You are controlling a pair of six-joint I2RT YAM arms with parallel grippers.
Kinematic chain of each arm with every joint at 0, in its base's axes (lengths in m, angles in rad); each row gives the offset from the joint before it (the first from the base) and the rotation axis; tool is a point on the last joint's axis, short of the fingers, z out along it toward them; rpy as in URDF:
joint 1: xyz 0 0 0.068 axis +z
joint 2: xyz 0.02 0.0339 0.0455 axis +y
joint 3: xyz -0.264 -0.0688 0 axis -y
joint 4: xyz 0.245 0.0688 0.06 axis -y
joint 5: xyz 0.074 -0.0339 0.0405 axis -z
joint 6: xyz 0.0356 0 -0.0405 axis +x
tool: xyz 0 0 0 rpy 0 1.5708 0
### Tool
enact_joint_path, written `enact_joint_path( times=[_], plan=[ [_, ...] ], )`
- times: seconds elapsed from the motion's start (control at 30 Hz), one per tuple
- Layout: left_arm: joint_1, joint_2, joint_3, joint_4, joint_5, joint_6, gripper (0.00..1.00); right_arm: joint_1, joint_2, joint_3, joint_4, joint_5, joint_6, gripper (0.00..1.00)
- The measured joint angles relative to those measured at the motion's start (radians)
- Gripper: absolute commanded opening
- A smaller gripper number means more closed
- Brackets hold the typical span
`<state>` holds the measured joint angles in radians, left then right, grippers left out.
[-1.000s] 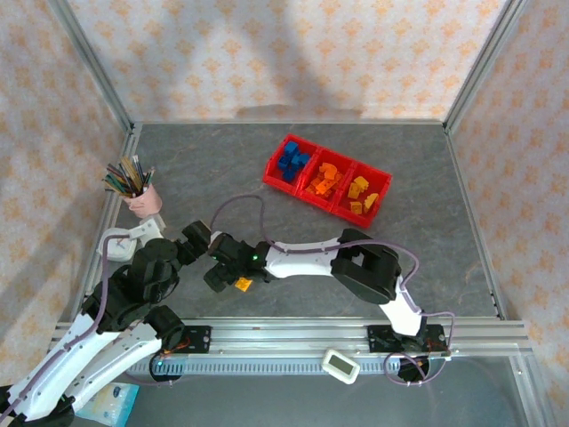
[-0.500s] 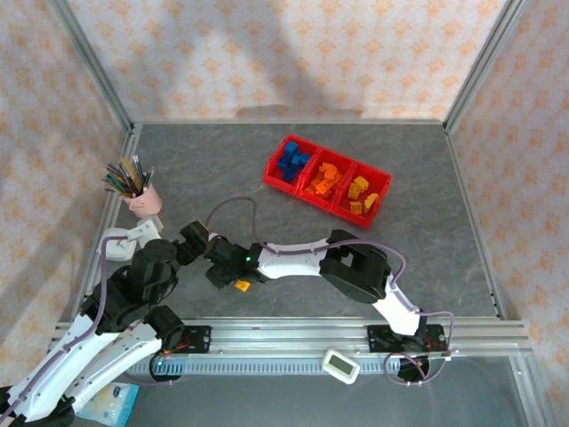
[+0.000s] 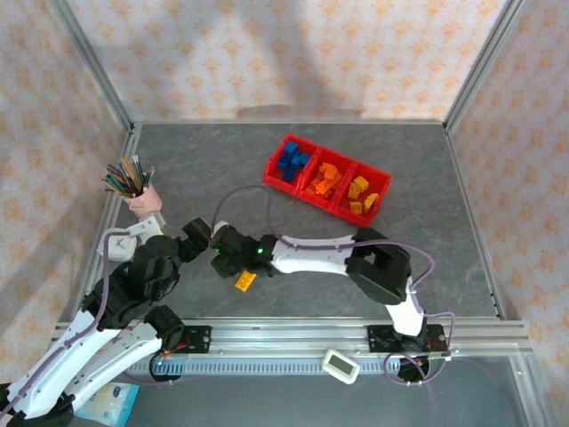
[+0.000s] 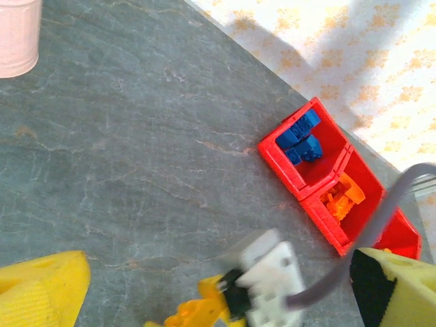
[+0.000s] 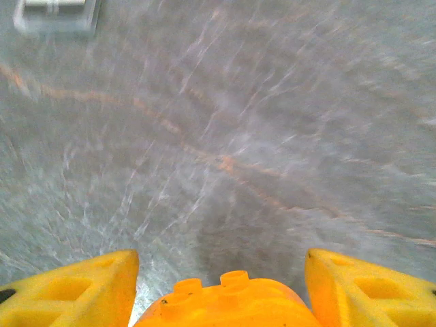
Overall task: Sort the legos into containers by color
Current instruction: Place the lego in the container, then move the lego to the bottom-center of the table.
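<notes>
Right wrist view: my right gripper (image 5: 219,255) pinches yellow-orange lego (image 5: 221,303) by flat sides; likely light, stiff, slick. My left gripper (image 4: 218,286) jaws spread.

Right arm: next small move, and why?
Probably lift straight up: the yellow-orange brick sits snug between the jaws of the right gripper, close over the table, and the tray's rightmost compartment, holding matching bricks, lies well away.

The grey, marble-veined worktop (image 3: 222,160) carries a red tray (image 3: 306,193) of three joined compartments, set at a slant right of centre toward the back. A pink cup (image 3: 147,204) of pencils stands near its left edge.
</notes>
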<state>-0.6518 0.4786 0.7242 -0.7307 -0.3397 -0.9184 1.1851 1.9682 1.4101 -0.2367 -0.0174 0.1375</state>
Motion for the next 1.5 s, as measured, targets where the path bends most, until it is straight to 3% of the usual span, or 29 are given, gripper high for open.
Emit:
enact_joint_path(
  times=[0.17, 0.43, 0.63, 0.73, 0.9, 1.0, 1.23, 1.37, 1.5],
  plan=[
    [0.000, 0.069, 0.013, 0.082, 0.041, 0.046, 0.99, -0.142, -0.152, -0.093, -0.022, 0.033, 0.070, 0.62],
    [0.000, 0.246, 0.014, 0.303, 0.185, 0.137, 0.99, -0.504, -0.328, -0.225, -0.058, 0.113, 0.151, 0.62],
    [0.000, 0.398, 0.015, 0.429, 0.286, 0.177, 0.99, -0.765, -0.348, -0.253, -0.060, 0.145, 0.159, 0.63],
    [0.000, 0.431, 0.015, 0.478, 0.319, 0.187, 0.99, -0.837, -0.347, -0.253, -0.055, 0.161, 0.158, 0.63],
    [0.000, 0.459, 0.015, 0.533, 0.348, 0.188, 0.99, -0.892, -0.304, -0.249, -0.046, 0.179, 0.150, 0.66],
    [0.000, 0.461, 0.015, 0.544, 0.357, 0.191, 0.99, -0.912, -0.268, -0.241, -0.048, 0.179, 0.140, 0.73],
    [0.000, 0.457, 0.015, 0.562, 0.359, 0.192, 0.99, -0.913, -0.254, -0.206, -0.050, 0.164, 0.121, 0.82],
    [0.000, 0.434, 0.014, 0.563, 0.357, 0.192, 0.99, -0.876, -0.266, -0.201, -0.061, 0.164, 0.121, 0.83],
    [0.001, 0.386, 0.014, 0.550, 0.338, 0.191, 0.99, -0.763, -0.317, -0.201, -0.084, 0.163, 0.124, 0.85]
  ],
)
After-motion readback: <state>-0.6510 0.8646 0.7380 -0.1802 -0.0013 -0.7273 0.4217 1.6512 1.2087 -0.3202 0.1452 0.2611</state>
